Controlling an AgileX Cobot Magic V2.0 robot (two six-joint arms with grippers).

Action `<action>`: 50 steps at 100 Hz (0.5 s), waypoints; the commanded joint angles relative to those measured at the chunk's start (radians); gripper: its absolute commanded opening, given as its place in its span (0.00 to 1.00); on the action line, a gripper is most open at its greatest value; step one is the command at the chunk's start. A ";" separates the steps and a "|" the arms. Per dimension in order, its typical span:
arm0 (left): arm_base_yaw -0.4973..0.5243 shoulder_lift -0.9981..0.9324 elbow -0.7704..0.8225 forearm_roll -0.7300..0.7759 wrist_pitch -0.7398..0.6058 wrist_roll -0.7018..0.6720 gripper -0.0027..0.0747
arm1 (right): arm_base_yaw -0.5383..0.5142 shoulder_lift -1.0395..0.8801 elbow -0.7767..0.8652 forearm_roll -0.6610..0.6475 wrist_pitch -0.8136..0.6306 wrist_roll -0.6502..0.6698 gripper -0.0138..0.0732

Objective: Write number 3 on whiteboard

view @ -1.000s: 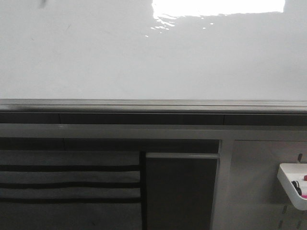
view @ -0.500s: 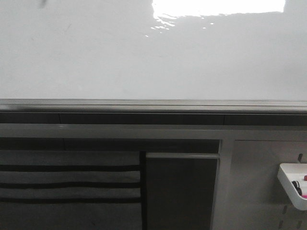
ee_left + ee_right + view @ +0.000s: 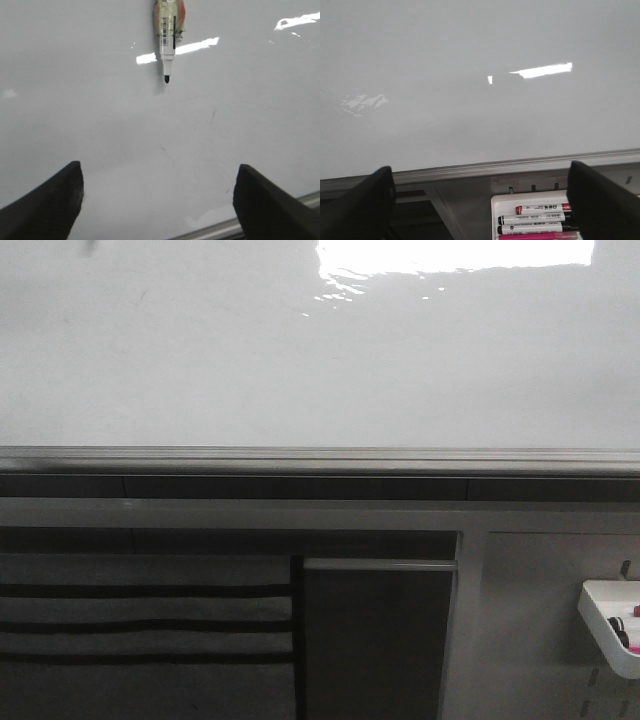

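Observation:
The whiteboard (image 3: 200, 350) fills the upper half of the front view, glossy white with glare, and a silver edge rail (image 3: 320, 458) runs below it. No number 3 shows on it; only faint stray marks show in the left wrist view. My left gripper (image 3: 159, 167) is open and empty, facing the whiteboard (image 3: 100, 115). An uncapped black marker (image 3: 168, 30) shows against the board, tip toward the gripper; what holds it is out of view. My right gripper (image 3: 481, 169) is open and empty, facing the whiteboard (image 3: 470, 100) near its rail (image 3: 520, 164).
A white tray (image 3: 540, 220) with several markers hangs on the perforated panel below the rail, between my right fingers in the view. The same tray (image 3: 610, 625) is at the front view's lower right. A dark cabinet panel (image 3: 375, 640) and striped shelves (image 3: 145, 625) lie below the board.

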 commanded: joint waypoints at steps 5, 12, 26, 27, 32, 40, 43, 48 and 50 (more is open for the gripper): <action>-0.008 0.117 -0.142 -0.010 -0.082 0.001 0.76 | -0.006 0.016 -0.034 0.002 -0.070 -0.008 0.88; -0.008 0.184 -0.199 -0.017 -0.081 0.001 0.76 | -0.006 0.016 -0.034 0.002 -0.070 -0.008 0.88; -0.015 0.295 -0.303 -0.024 -0.076 0.001 0.76 | -0.006 0.016 -0.034 0.002 -0.070 -0.008 0.88; -0.015 0.304 -0.312 -0.024 -0.076 0.001 0.76 | -0.006 0.016 -0.034 0.002 -0.070 -0.008 0.88; -0.022 0.332 -0.341 -0.024 -0.075 0.001 0.76 | -0.006 0.016 -0.034 0.002 -0.070 -0.008 0.88; -0.036 0.370 -0.380 -0.015 -0.086 0.011 0.76 | -0.006 0.016 -0.034 0.002 -0.070 -0.008 0.88; -0.042 0.386 -0.396 -0.007 -0.090 0.011 0.76 | -0.006 0.016 -0.034 0.002 -0.070 -0.008 0.88; -0.046 0.406 -0.415 -0.002 -0.099 0.011 0.76 | -0.006 0.016 -0.034 0.002 -0.070 -0.008 0.88; -0.048 0.413 -0.422 -0.002 -0.101 0.011 0.76 | -0.006 0.016 -0.034 0.002 -0.070 -0.008 0.88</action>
